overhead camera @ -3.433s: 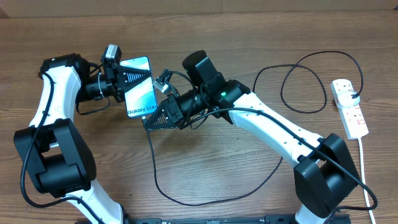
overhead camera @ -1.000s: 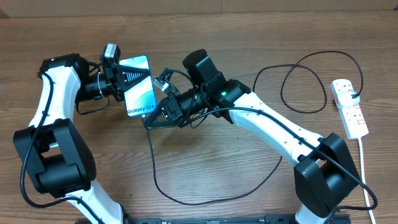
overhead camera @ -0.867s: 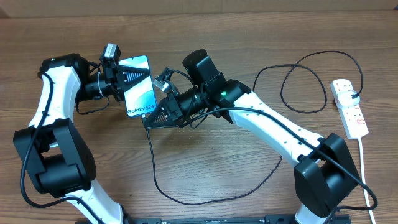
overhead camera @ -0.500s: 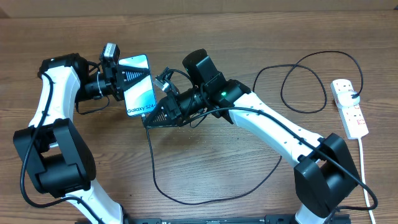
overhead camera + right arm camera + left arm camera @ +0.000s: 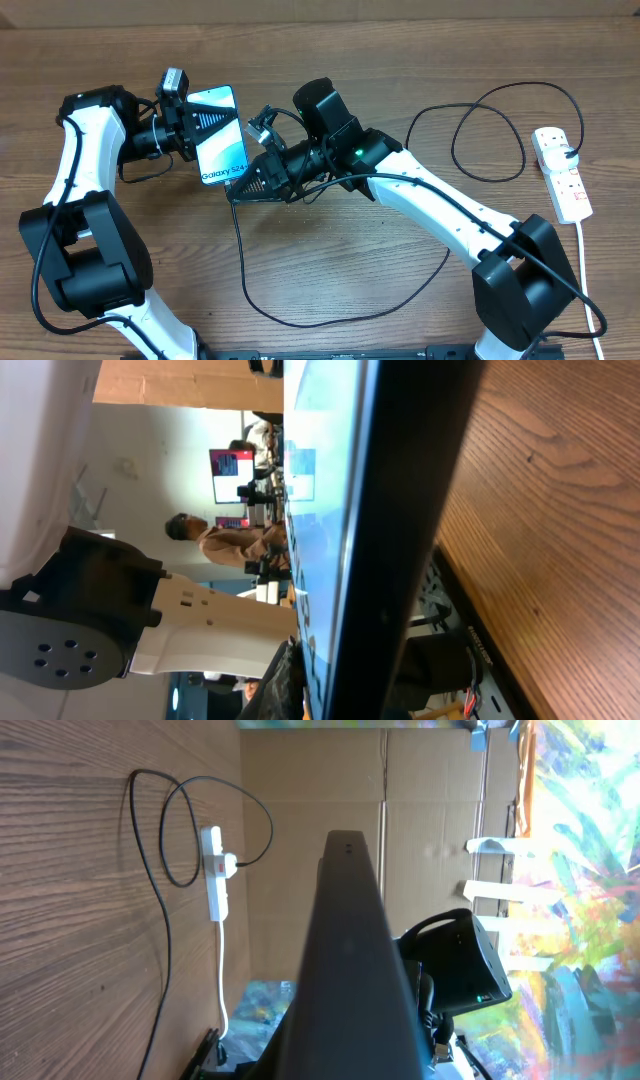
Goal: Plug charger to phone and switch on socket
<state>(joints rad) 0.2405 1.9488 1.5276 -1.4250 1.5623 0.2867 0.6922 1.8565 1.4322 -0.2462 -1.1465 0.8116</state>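
Desk [image 5: 330,260]: brown wood grain.
Room: cardboard wall [image 5: 300,780].
3 o'clock: socket [image 5: 562,172].
Charger [image 5: 310,326]: loops from 6 to 2 o'clock.
Left gripper [image 5: 200,135]: clamps phone [image 5: 222,148].
Right gripper [image 5: 240,190]: grip unclear; phone blocks its camera.

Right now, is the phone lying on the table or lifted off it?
Lifted: the left pincer holds the phone above the table, screen facing upward.

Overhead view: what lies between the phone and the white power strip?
The overhead view shows the right hand and its arm right beside the phone, then loops of the black charger cable before the power strip.
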